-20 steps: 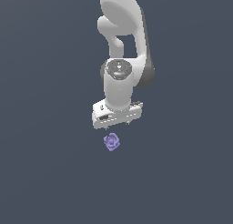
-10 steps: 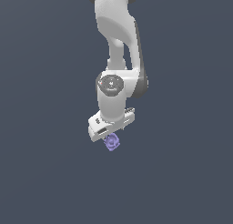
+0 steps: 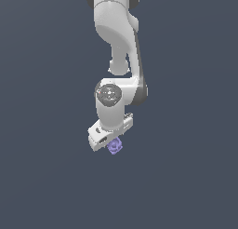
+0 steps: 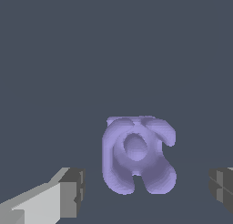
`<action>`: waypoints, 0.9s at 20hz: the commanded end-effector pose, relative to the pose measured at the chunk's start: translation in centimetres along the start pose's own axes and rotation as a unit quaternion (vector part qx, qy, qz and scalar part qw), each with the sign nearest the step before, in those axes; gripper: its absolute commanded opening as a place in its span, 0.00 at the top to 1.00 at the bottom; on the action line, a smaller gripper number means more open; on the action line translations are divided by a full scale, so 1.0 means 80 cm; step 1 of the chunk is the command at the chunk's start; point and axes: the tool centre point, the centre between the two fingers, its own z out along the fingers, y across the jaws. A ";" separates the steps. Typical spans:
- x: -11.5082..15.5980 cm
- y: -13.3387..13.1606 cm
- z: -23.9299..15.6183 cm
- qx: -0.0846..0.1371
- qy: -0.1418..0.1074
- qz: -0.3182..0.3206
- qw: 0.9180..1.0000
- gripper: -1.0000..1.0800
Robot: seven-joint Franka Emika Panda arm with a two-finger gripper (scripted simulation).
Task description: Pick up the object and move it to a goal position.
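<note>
Lavender-purple knobbly blob [image 4: 136, 155], lying at the white gripper's [image 3: 108, 138] five o'clock between wide-open jaws that do not touch it, looks light and stiff, so pinching across its round middle seems safest.

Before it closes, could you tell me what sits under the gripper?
The purple blob lies under the open gripper, between its fingers with gaps either side. In the exterior view the hand covers part of the blob.
</note>
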 end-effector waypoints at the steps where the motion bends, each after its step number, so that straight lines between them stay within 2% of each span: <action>1: 0.000 0.002 0.002 0.000 0.000 -0.007 1.000 0.04; 8: 0.000 0.002 0.010 0.000 0.000 -0.006 1.000 0.04; 18: -0.001 0.001 0.064 0.000 0.000 -0.008 1.000 0.04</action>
